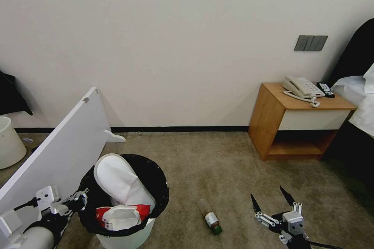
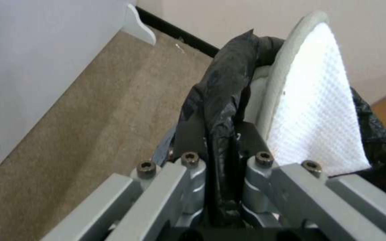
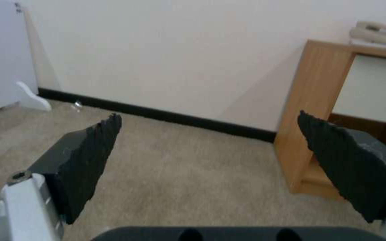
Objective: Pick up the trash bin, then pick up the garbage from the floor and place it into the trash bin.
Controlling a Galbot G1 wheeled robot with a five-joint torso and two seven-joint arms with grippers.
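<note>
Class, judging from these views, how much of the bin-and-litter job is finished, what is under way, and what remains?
Done: the trash bin already holds a white slipper and a red-white packet. In hand: the left gripper is shut on the bin's black-bagged rim. Left: the small green-capped bottle lies on the carpet, with the open right gripper hanging empty beside it.

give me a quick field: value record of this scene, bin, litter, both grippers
trash bin: white, black bag over rim, beside a leaning white board
in bin: white slipper sticking up, red-white packet, white tissue wad
on floor: green-capped bottle lying on carpet, between bin and right gripper
left gripper: shut on the bin's bagged rim
right gripper: open, holding nothing, above carpet right of bottle
background: wooden nightstand with telephone
</note>
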